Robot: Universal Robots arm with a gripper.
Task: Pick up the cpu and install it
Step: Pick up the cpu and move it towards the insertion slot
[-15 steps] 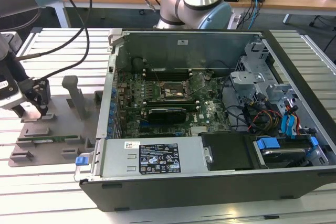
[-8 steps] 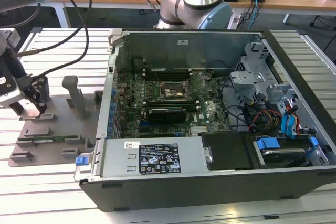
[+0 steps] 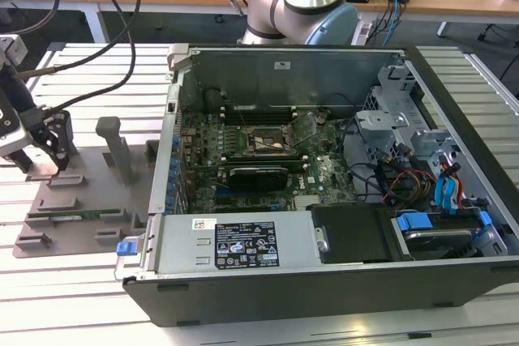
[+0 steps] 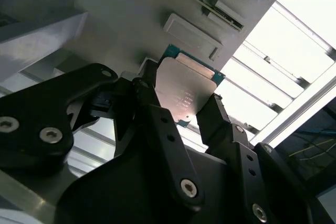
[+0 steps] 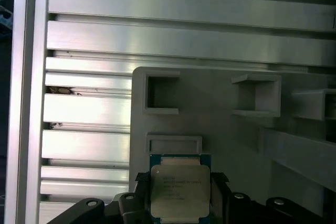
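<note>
Grey plastic is where it's all happening: in the exterior view the grey tray [image 3: 81, 196] lies on the slotted aluminium table [image 3: 73, 297], off to the exterior view's left of the open computer case [image 3: 243, 281]. The gripper [image 3: 55, 147] hangs over the tray's far corner, with the arm reached out well away from the case. The black socket [image 3: 268, 142] in the middle of the motherboard looks empty, and it's well apart from the gripper, so the install part isn't done. In the second wrist view the cpu [image 4: 186, 90] sits between the two black fingers [image 4: 157, 124], pale metal top towards the camera and a bit of green rim peeking out. The fingers are closed against two opposite edges. That's probably deliberate, since an edge grip keeps the pads off the flat faces and holds the chip square. In the first wrist view the cpu [image 5: 180, 190] is clamped the same way, right over the tray [image 5: 220, 124] and just beside a shallow rectangular pocket [image 5: 173, 142]. The wrist seems to point pretty much straight down at the tray, fingers dropping onto the chip from above. The chip has actually cleared the tray.
</note>
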